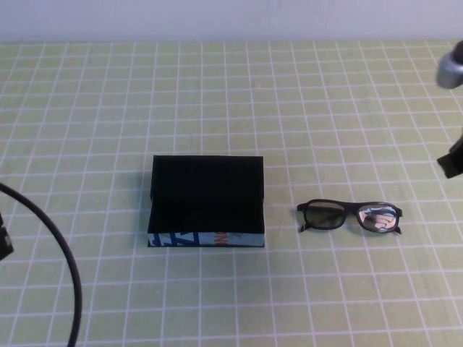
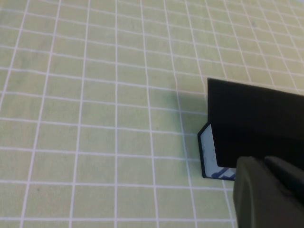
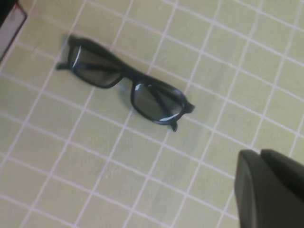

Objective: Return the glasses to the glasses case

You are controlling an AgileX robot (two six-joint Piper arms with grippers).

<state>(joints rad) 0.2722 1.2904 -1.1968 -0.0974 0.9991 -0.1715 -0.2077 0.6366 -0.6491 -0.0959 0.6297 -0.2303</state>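
The glasses case [image 1: 207, 202] is a black box in the middle of the table, its blue, white and orange patterned side facing the front. The glasses [image 1: 349, 215] lie folded on the mat just right of it, apart from the case. My left gripper [image 2: 264, 161] is shut and empty, hovering well off to the left of the case. My right gripper [image 3: 260, 153] is shut and empty, above the mat beside the glasses [image 3: 127, 78], not touching them. A corner of the case [image 3: 9, 23] shows in the right wrist view.
A green mat with a white grid [image 1: 231, 87] covers the table. A black cable [image 1: 65, 267] curves across the front left. Part of the right arm [image 1: 452, 69] shows at the right edge.
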